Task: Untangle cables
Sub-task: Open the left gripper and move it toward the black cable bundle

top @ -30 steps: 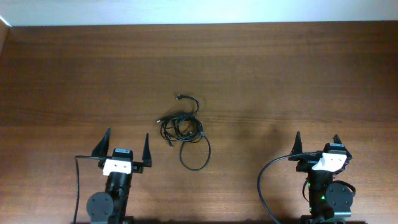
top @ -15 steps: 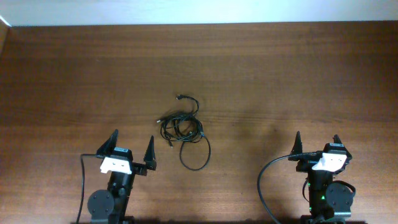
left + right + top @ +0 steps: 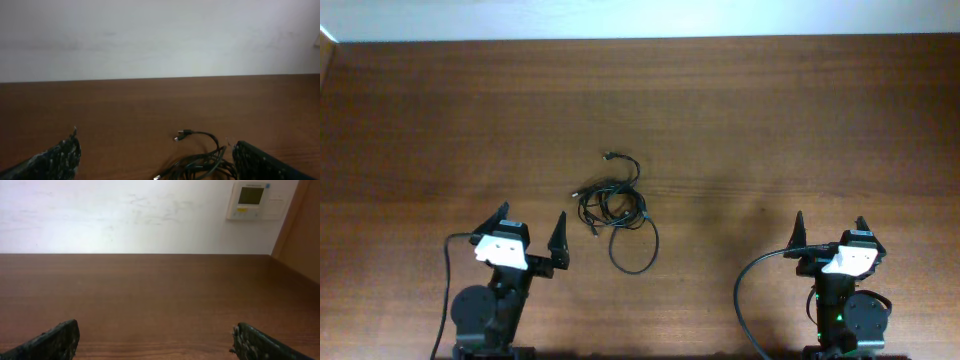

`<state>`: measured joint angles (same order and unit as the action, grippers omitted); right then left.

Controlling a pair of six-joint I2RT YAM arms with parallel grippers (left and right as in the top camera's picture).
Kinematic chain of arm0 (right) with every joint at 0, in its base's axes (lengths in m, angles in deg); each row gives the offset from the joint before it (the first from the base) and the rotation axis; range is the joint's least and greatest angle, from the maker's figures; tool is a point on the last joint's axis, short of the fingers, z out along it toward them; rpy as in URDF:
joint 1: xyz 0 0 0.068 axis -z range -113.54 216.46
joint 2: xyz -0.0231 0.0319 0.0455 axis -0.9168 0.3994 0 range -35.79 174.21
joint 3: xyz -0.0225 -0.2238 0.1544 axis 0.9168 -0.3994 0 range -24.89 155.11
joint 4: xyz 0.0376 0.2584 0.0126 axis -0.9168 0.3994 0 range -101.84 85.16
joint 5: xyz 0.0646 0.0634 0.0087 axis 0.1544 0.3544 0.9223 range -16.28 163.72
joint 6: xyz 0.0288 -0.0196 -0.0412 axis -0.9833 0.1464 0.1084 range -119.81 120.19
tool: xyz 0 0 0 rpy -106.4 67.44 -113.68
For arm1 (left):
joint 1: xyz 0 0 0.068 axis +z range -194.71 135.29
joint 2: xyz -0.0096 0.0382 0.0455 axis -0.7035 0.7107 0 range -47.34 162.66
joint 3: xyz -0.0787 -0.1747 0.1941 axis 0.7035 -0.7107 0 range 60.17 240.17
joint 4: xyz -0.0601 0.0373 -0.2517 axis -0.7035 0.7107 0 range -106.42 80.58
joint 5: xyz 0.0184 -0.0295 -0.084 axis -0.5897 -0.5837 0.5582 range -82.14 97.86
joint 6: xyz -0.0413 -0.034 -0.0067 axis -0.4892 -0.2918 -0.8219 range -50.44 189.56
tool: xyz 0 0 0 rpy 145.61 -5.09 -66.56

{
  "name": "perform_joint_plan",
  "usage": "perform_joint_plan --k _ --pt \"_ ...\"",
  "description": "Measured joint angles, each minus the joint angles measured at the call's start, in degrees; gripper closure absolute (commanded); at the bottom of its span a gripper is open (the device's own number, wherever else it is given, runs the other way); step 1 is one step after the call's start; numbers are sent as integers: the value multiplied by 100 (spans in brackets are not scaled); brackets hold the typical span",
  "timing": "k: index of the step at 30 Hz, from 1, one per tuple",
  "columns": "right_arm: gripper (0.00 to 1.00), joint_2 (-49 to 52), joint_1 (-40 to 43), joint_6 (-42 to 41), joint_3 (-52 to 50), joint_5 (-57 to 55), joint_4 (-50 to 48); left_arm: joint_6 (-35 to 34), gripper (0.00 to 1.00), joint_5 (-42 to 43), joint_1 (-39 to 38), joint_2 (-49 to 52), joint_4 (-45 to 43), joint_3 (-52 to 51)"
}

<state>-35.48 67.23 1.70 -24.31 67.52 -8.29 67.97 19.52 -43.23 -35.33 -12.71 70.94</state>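
Currently tangled cables (image 3: pixel 617 212) lie near, ahead-right of gaping left claw (image 3: pixel 533 212).

I am looking at the cables (image 3: pixel 617 205): two thin black cords lying snarled together on the brown table (image 3: pixel 770 120), a little left of its middle. They are bunching into a tight, messy bundle, and inside it I am failing to tell one cord from the other. One strand is arching out toward the far side and ending in a small plug (image 3: pixel 608 155). A wide open loop (image 3: pixel 634 250) is trailing from the bundle toward the near edge. In the left wrist view, that plug is pointing left.
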Motion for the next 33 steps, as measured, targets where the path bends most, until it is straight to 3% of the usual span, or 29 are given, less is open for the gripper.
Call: perform_joint_plan --k 33 --pt "1 0 0 0 0 0 0 0 1 0 0 199 365 31"
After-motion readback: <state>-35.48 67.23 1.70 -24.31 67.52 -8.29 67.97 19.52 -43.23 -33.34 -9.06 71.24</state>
